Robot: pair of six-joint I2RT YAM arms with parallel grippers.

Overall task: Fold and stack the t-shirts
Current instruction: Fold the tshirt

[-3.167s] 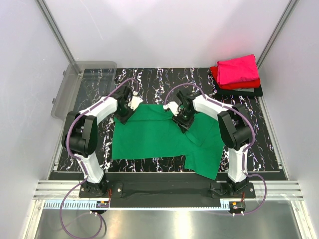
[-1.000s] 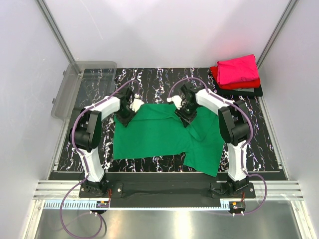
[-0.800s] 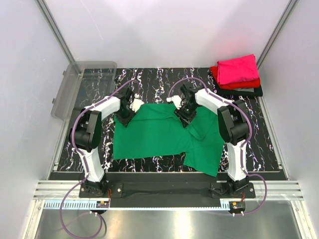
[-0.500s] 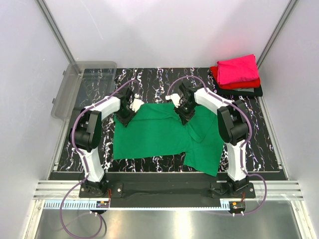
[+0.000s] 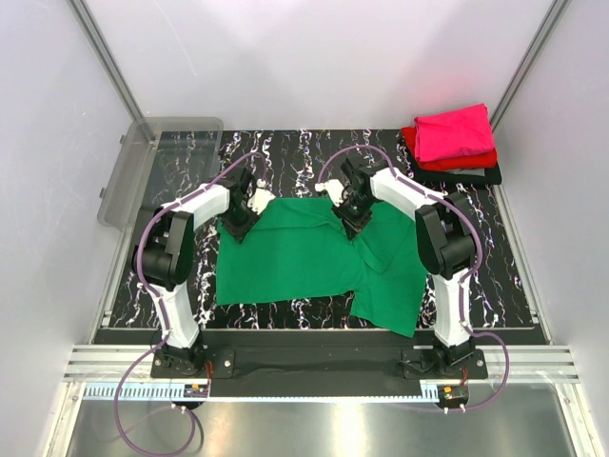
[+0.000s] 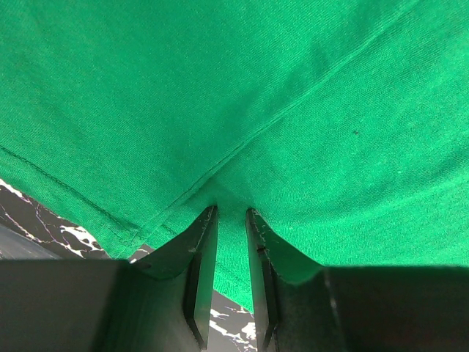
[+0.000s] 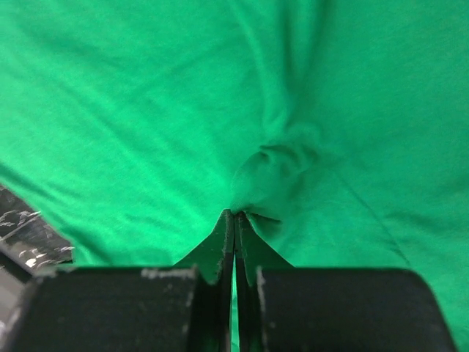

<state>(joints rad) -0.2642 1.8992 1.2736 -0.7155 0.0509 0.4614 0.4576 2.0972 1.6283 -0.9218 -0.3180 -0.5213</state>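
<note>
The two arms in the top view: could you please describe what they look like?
Both the left arm and right arm have white links with bulky black joints, on black bases. A purple cable loops along each. The wrist views show dark, flat, tapered fingers.

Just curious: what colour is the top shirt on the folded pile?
The top shirt is magenta-pink, seen best in the top external view.

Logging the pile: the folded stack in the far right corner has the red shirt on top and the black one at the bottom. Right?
No. The magenta-pink shirt is on top; the red shirt lies just under it. The black shirt is at the bottom, as the top external view shows.
</note>
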